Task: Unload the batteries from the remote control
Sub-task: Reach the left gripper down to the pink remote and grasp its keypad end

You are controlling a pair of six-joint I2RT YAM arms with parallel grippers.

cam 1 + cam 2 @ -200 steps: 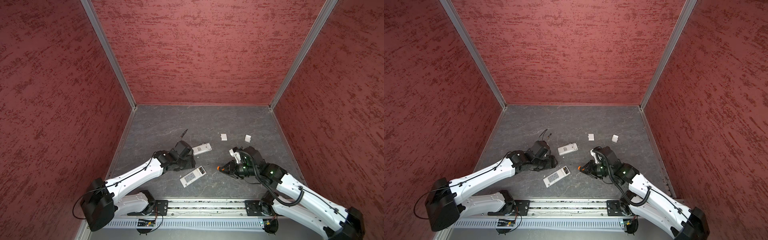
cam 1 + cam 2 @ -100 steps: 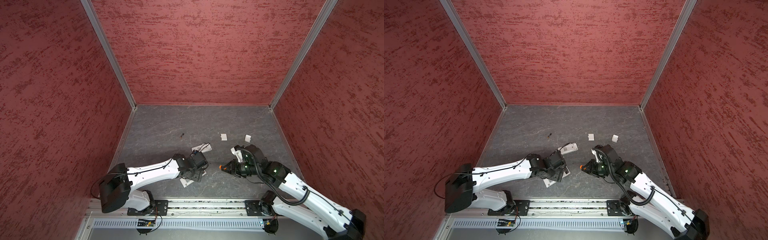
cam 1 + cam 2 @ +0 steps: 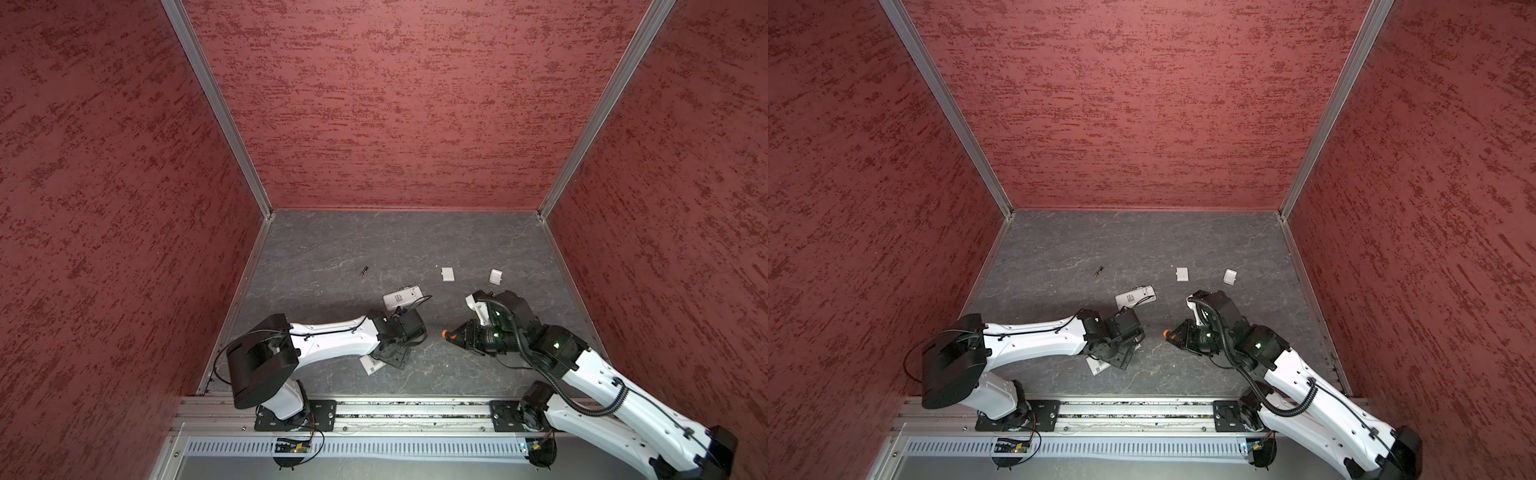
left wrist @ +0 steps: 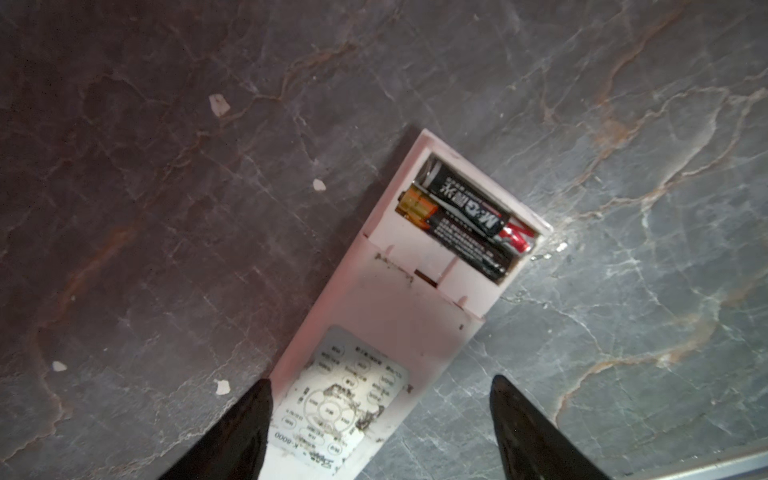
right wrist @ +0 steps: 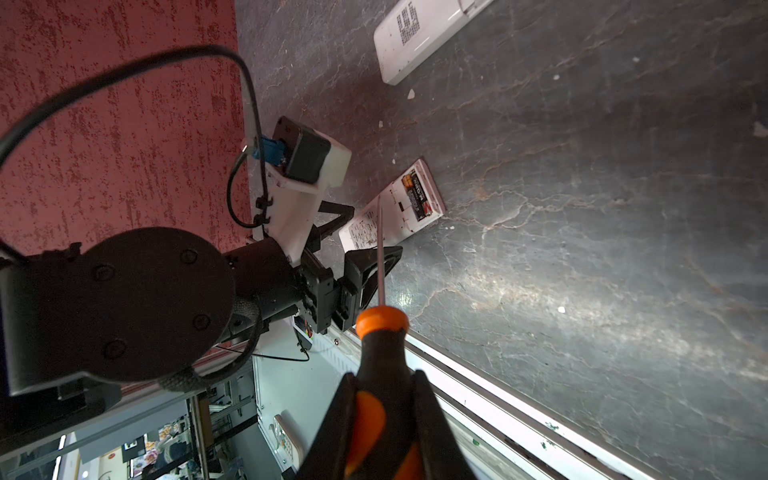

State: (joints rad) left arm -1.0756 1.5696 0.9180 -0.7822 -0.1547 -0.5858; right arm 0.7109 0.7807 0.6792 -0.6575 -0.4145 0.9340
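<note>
Both top views look down from high; wrist cams low & close, sharing open remote (image 4: 386,316).

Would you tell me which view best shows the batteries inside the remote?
Left wrist view: both batteries lie close up in the open remote. The right wrist view shows them small; in both top views the left arm hides them.
</note>
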